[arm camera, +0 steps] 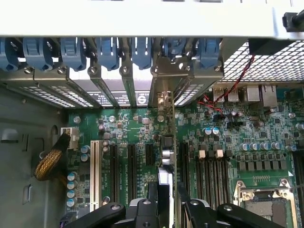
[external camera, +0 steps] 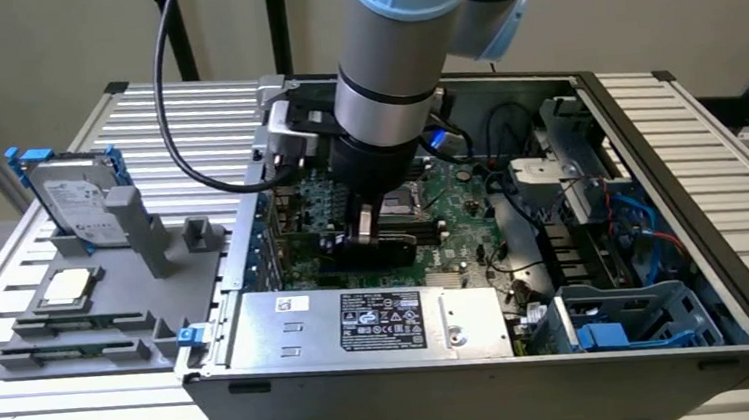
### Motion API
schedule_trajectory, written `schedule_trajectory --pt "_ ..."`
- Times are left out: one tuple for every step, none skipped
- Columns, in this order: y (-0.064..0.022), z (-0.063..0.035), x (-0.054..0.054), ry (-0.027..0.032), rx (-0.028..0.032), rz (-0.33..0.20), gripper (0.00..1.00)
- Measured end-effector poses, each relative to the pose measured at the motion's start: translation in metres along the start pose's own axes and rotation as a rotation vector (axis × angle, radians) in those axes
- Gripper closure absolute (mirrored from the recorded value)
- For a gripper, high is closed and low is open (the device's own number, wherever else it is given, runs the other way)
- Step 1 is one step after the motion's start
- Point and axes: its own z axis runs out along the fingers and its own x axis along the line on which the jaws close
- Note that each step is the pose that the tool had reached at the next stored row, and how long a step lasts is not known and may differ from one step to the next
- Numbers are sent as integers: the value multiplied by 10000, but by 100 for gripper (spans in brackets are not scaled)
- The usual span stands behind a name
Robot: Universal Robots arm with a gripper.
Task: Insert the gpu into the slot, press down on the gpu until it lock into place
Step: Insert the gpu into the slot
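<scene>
The gripper is down inside the open case, one finger on each side of the gpu. Jaws are part open, but can't tell if they're actually pinching it or just straddling it. The gpu stands on edge on the motherboard, among the black expansion slots. Its bracket end is up against the case's rear wall, under the blue clips. The silver power supply box sits just beside it, along the case edge nearest the exterior camera.
</scene>
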Motion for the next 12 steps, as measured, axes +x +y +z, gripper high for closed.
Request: schedule_trajectory --pt "-10 -1 0 2 -25 1 74" --pt "-12 -2 0 4 -35 0 74" --pt "-11 -5 2 9 -37 2 74" --pt "-11 -4 2 8 -38 2 74" --pt "-11 -3 1 7 -38 2 74" --pt "-12 -2 0 5 -38 1 74" --pt "-12 -2 0 5 -38 1 74" --pt "-12 -2 0 4 -38 0 74" --pt "-12 -2 0 3 -37 1 74" --pt "-12 -2 0 3 -37 0 74" --pt "-12 -1 0 3 -37 1 74" --pt "-12 -1 0 2 -36 0 74"
